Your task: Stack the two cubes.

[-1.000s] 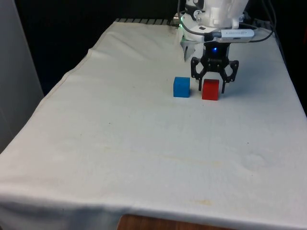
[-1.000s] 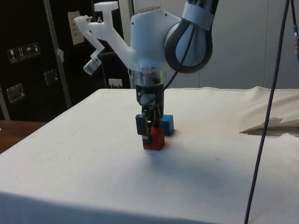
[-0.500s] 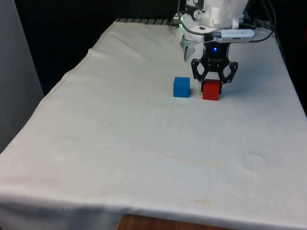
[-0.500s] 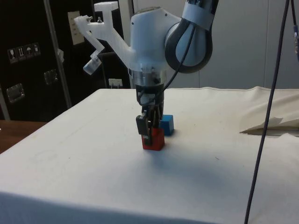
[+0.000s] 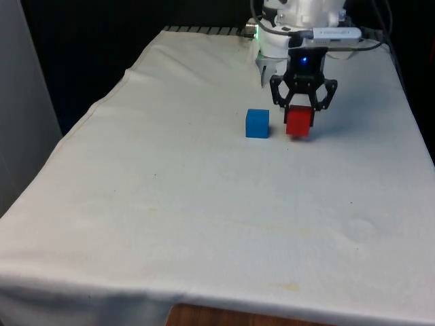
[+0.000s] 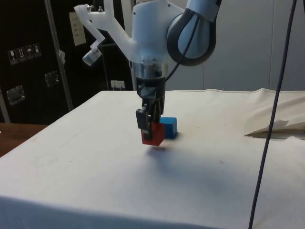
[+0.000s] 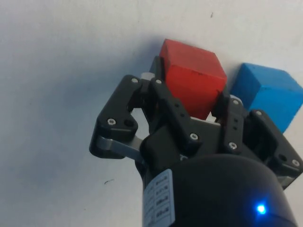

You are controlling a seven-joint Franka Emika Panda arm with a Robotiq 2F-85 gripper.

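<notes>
1. Across the whole table lies a white cloth (image 5: 170, 204), creased in places, with its far corner on the front view's left rumpled and its near edge hanging over the table's front; in the side view a fold of the cloth (image 6: 274, 126) rises at the far side

2. Over the far part of the surface, toward the front view's right edge, the white arm (image 5: 306, 17) reaches down from above; in the side view its rounded wrist housing (image 6: 157, 28) sits directly over the cubes

3. Below the arm hangs the black gripper (image 5: 300, 117), pointing straight down; its jaws are clenched on the red cube, one finger on each of two opposite faces, as seen in the wrist view (image 7: 189, 111) and in the side view (image 6: 151, 133)

4. Held between the fingers, the red cube (image 5: 298, 122) is raised just clear of the cloth: the side view shows the red cube (image 6: 152, 134) with a faint shadow on the surface beneath it, and it is slightly tilted

5. Resting flat on the cloth just beside the red cube, on the front view's left of it, is the blue cube (image 5: 257, 123); the two are close but apart, with a narrow strip of cloth between them, and the wrist view shows the blue cube (image 7: 265, 94) near one finger yet not gripped
</notes>
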